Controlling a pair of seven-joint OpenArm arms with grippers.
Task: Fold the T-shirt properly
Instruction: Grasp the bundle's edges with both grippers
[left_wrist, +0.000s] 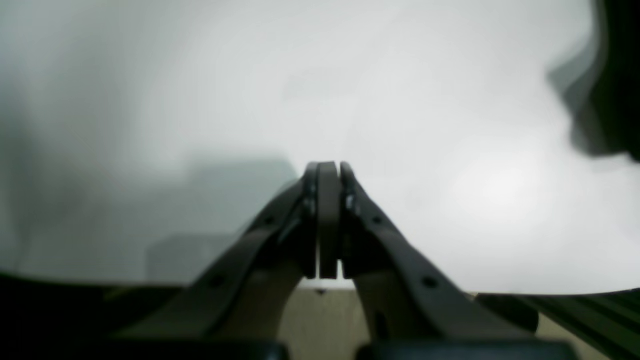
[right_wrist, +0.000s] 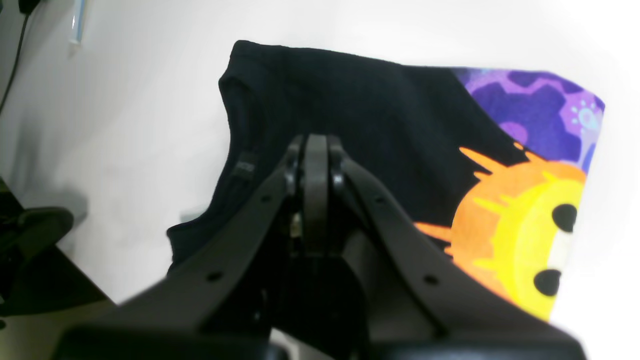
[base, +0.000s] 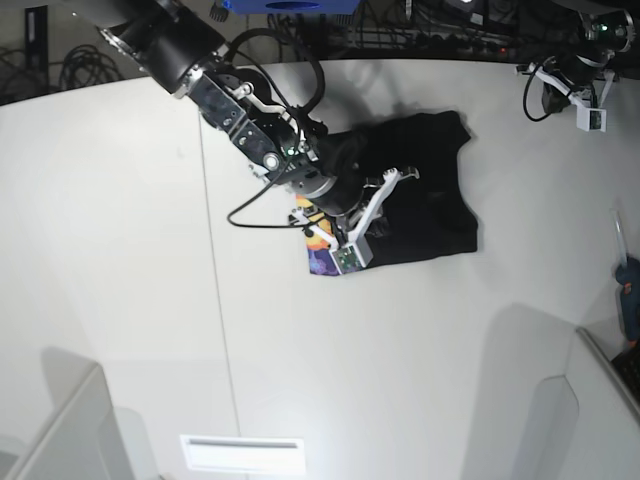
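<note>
Right claw (right_wrist: 316, 145): dark jaws pressed together with no cloth between them, poised well above the shirt's plain black part; in the base view it sits over the shirt's left end.
Black cloth T-shirt with an orange-yellow sun-face print on purple camouflage (base: 425, 195): partly folded, lying on the white counter (base: 120, 280) toward its far edge, a little right of centre.
Long axis: runs slantwise, from the printed corner nearest the counter's front up to the plain black end pointing at the far right corner.
Print: showing only at the shirt's lower left corner, beside the right claw.
Left claw (left_wrist: 329, 172): jaws closed on nothing, over blurred pale counter, well apart from the shirt, near the far right corner.
</note>
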